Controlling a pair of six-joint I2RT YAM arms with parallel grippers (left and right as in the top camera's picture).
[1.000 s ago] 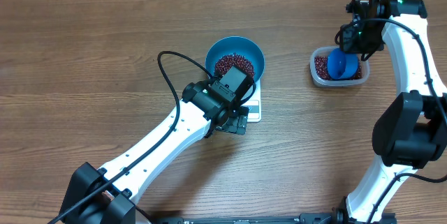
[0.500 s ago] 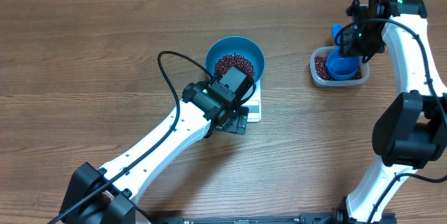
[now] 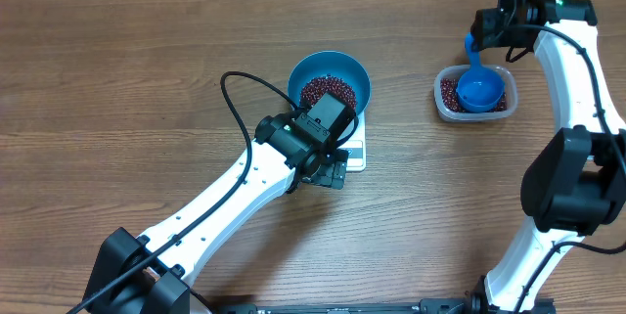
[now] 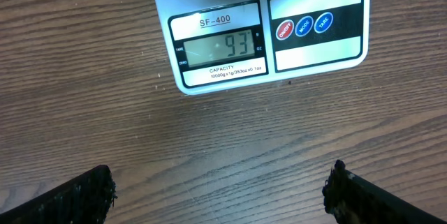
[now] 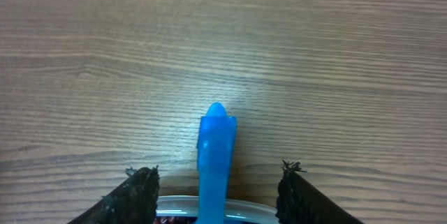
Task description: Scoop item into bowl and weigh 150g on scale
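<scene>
Round blue bowl [image 3: 334, 63] holds beans [image 3: 327, 89] (a granular heap); square white scale [image 4: 264, 42].

Bright even light w/ mild glare on table [image 5: 244, 88], all sharp.

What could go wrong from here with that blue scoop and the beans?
The small blue plastic scoop has its handle between the right gripper's open fingers; withdrawing crookedly could snag it and spill beans from the clear plastic tub. The white square scale reads 93, so further scoops into the round blue bowl might overshoot.
</scene>
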